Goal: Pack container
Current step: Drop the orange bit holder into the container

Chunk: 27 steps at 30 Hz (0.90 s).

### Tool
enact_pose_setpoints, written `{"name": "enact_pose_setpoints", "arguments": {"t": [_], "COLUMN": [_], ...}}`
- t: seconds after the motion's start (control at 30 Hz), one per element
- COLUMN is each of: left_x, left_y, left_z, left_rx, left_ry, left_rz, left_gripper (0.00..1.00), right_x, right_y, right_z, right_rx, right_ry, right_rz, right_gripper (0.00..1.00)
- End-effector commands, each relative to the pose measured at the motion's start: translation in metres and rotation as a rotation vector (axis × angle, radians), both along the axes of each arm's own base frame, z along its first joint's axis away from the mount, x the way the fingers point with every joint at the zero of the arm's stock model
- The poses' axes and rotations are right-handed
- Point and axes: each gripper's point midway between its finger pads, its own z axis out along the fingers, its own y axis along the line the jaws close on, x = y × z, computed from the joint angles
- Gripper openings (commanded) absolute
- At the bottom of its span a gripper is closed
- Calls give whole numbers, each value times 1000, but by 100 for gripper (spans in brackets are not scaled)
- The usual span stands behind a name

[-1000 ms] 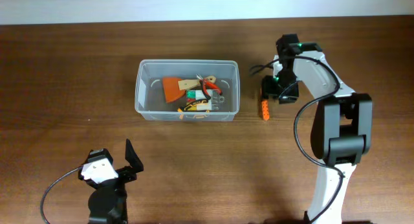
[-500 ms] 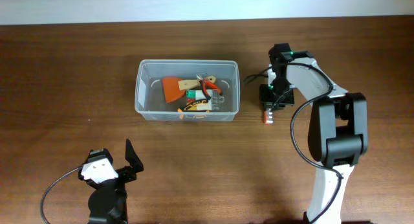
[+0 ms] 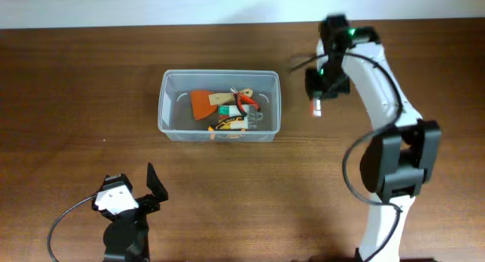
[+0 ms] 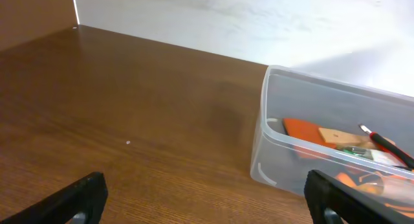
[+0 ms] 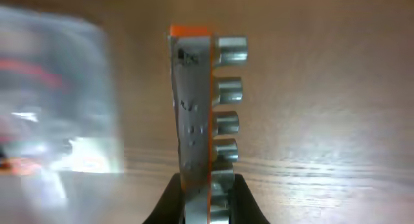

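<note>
- From overhead: found the container on the bench, left of centre toward the far side. Counted in it an orange scraper, red-handled pliers and a few smaller pieces too jumbled to name.
- Saw an orange socket rail clamped in the right jaws, to the right of the container, apart from its wall and not yet over the opening.
- Judged the packing mostly done, with this rail left to carry across and release inside. Spotted nothing else loose on the bench.
- Placed the left jaws at the near left, spread wide with nothing between them, well apart from the container. Could read no writing from this height.
- From the left wrist: looked across bare bench to the container at the right, with the scraper and a red handle showing through its clear wall. Confirmed the left jaws parted and empty at the lower corners. Found no label on the tub wall.
- From the right wrist: saw the socket rail standing upright, pinched at its lower end by the right jaws, with a column of metal sockets along its right side. Made out small dark print on the rail's face, too fine to read. Caught the container only as a blur at the left.
</note>
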Motion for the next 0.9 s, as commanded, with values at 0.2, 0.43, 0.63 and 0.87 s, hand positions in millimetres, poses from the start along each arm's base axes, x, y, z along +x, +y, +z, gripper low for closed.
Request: {"name": "enact_pose_setpoints", "arguments": {"t": [0.2,0.43,0.63,0.87], "left_x": [0,0,0,0], "left_y": [0,0,0,0], "left_z": [-1,-1,-1,-1], "left_rx": [9,9,9,9], "left_ry": [2,2,2,2], "left_rz": [-3,-2,-2,-2], "left_gripper": [99,99,99,99], "right_x": [3,1,1,11], "right_y": [125,202,207,206], "right_z": [87,40,-17,-39], "right_rx": [31,-99,-226,-235], "right_ry": [-335,-404,-360,-362], "right_rz": [422,859,1332,1420], "right_gripper": [4,4,4,49]}}
